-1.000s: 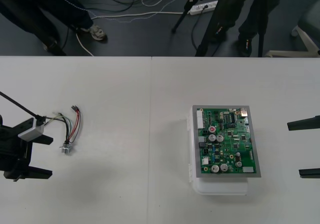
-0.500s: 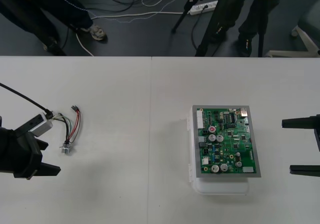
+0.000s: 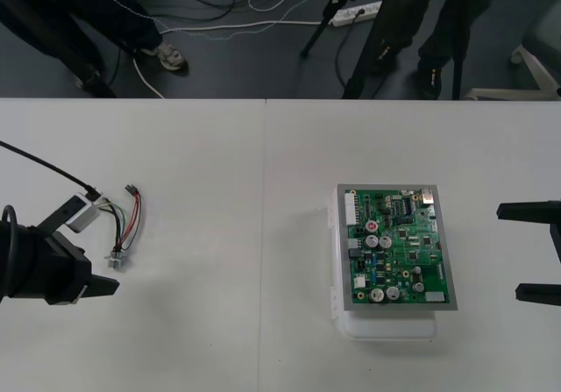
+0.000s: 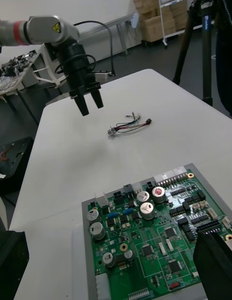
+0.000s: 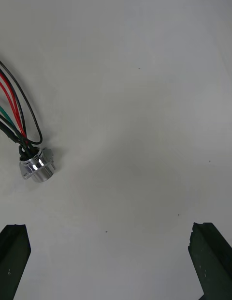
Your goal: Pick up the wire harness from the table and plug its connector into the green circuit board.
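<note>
While shiny round socket (image 5: 37, 165) lies flat, L gripper (image 4: 91, 105) wide beside; R gripper (image 3: 510, 252) wide.

Colour rundown from my end. The wire harness (image 3: 125, 225), left of centre in the front view, has red, black and green wires, a black plug (image 3: 130, 188) and a shiny silver socket (image 5: 36, 165). Right of centre, the circuit board (image 3: 396, 247) is bright green, speckled with black chips and silver-topped capacitors, plus one capacitor (image 3: 372, 226) with a reddish top. It has a grey metal frame (image 3: 340, 252) round it and a white base (image 3: 386, 329) underneath. The table (image 3: 263, 190) is plain off-white with a faint grey line down the middle. The left gripper (image 4: 90, 103) and right gripper (image 3: 508, 252) both have black fingers. The left arm (image 4: 43, 29) is silver with a red ring and a yellow sticker (image 4: 53, 25). The floor (image 3: 237, 59) along the top is dark grey.
</note>
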`<state>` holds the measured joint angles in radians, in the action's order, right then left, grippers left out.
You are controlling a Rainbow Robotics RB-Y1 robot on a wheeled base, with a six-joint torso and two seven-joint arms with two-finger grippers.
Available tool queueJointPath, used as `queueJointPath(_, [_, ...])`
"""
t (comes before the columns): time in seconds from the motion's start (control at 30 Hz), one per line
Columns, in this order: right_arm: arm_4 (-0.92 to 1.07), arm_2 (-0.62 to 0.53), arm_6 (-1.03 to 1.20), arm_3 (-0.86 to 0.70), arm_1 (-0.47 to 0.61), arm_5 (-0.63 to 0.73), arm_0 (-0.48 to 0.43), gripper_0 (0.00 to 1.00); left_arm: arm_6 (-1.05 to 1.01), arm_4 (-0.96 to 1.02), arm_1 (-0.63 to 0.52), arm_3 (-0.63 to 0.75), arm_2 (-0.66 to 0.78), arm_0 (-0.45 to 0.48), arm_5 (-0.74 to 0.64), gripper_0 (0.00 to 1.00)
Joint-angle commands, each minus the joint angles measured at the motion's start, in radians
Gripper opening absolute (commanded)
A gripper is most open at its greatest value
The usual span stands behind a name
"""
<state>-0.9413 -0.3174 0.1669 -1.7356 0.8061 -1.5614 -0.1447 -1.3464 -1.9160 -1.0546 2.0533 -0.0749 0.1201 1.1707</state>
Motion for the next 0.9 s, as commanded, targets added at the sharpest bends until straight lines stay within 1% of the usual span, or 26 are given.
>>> queueJointPath(0.03, [0.032, 0.009, -0.064, 0.057, -0.013, -0.009, 0.06, 1.0, 0.027, -0.09, 0.084, 0.027, 0.03, 0.018, -0.013, 0.92])
queueJointPath(0.07, [0.033, 0.004, -0.067, 0.068, -0.013, -0.009, 0.068, 1.0, 0.023, -0.112, 0.099, 0.028, 0.03, 0.019, -0.008, 0.9])
queueJointPath(0.17, [0.041, 0.004, -0.078, 0.084, -0.01, -0.009, 0.08, 1.0, -0.027, -0.162, 0.14, 0.028, 0.03, 0.015, 0.027, 0.89])
queueJointPath(0.33, [0.058, 0.011, -0.102, 0.084, -0.01, -0.009, 0.094, 1.0, -0.028, -0.259, 0.216, 0.027, 0.055, -0.004, 0.109, 0.85])
queueJointPath(0.5, [0.087, 0.058, -0.116, 0.082, 0.001, -0.009, 0.12, 1.0, -0.03, -0.32, 0.303, 0.027, 0.096, -0.022, 0.214, 0.82])
queueJointPath(0.6, [0.122, 0.096, -0.127, 0.071, 0.013, -0.009, 0.129, 1.0, -0.03, -0.376, 0.384, 0.028, 0.133, -0.039, 0.29, 0.82])
queueJointPath(0.83, [0.187, 0.195, -0.149, 0.059, 0.03, -0.009, 0.163, 1.0, -0.03, -0.489, 0.513, 0.028, 0.17, -0.05, 0.371, 0.82])
queueJointPath(0.9, [0.191, 0.202, -0.156, 0.057, 0.036, -0.009, 0.168, 1.0, -0.03, -0.517, 0.535, 0.027, 0.172, -0.05, 0.376, 0.81])
